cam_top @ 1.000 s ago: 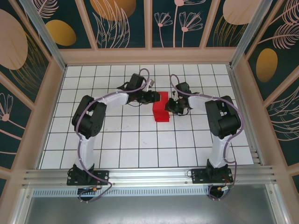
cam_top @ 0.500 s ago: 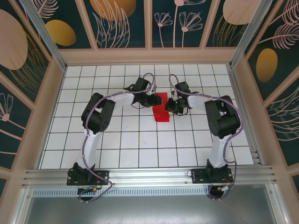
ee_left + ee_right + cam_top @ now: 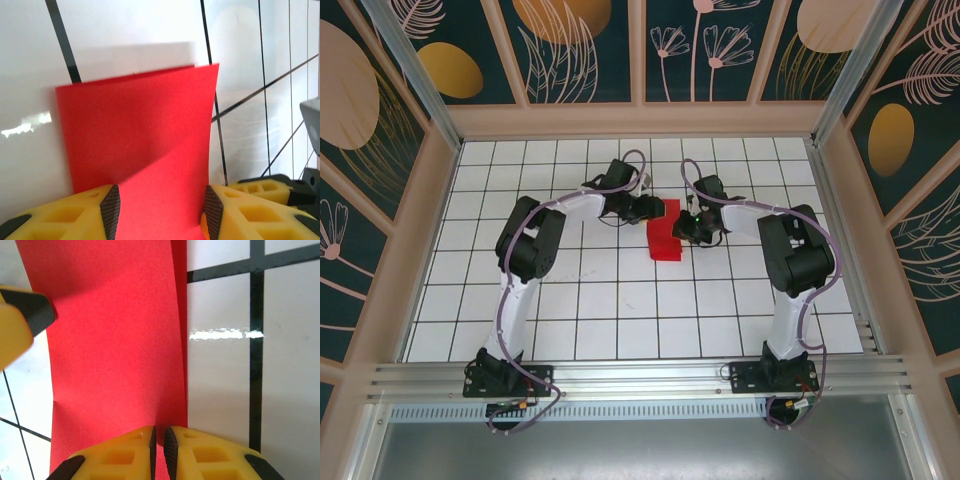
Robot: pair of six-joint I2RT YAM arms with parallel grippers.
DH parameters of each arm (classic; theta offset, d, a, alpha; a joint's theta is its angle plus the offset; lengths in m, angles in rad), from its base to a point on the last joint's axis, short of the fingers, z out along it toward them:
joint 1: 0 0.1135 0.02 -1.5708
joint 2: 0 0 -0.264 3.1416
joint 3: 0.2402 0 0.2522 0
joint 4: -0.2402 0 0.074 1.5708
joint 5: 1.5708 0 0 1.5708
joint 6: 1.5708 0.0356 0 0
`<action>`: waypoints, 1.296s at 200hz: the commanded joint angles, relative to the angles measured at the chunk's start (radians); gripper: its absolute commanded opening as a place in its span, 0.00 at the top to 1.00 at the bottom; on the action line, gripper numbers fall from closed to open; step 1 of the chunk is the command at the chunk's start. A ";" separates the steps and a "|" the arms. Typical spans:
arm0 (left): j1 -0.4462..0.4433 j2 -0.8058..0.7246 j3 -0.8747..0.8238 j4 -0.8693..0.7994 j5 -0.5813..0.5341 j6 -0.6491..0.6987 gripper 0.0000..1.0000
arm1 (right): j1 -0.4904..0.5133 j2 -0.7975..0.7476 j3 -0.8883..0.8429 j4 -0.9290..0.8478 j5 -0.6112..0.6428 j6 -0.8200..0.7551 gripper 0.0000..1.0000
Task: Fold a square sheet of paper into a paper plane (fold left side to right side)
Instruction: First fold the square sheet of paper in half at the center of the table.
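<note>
The square sheet of paper (image 3: 663, 240) lies folded double as a narrow red strip on the tiled table, its upper layer bowing up (image 3: 140, 115). My left gripper (image 3: 658, 209) is at its far left corner, open. Its pads (image 3: 111, 210) stand wide apart with the raised layer running between them (image 3: 161, 205). My right gripper (image 3: 686, 228) is at the sheet's right edge. Its jaws (image 3: 159, 432) are shut on the sheet, with the doubled edge (image 3: 115, 340) pinched in the thin slit between them. A finger (image 3: 25, 315) of the left gripper shows across the sheet.
The white grid table (image 3: 620, 310) is walled by wooden rails (image 3: 640, 122) at the back and both sides. Both arms bend inward over the far middle. An aluminium rail (image 3: 640, 375) runs along the near edge by the arm bases.
The left arm's elbow has swung in to the right and its gripper has shifted slightly along the sheet's far left edge. The right arm and the sheet have stayed put.
</note>
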 commanded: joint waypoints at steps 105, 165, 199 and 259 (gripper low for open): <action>0.061 0.174 0.237 -0.030 -0.133 0.011 0.46 | 0.011 0.090 -0.031 -0.114 0.108 -0.026 0.80; 0.089 0.170 0.327 -0.077 -0.126 0.032 0.46 | 0.012 0.089 -0.029 -0.115 0.103 -0.027 0.80; 0.089 0.022 0.300 -0.085 -0.139 0.066 0.43 | 0.013 0.089 -0.023 -0.119 0.102 -0.027 0.80; 0.050 -0.206 -0.082 0.095 -0.009 0.025 0.43 | 0.018 0.091 -0.019 -0.110 0.100 -0.020 0.80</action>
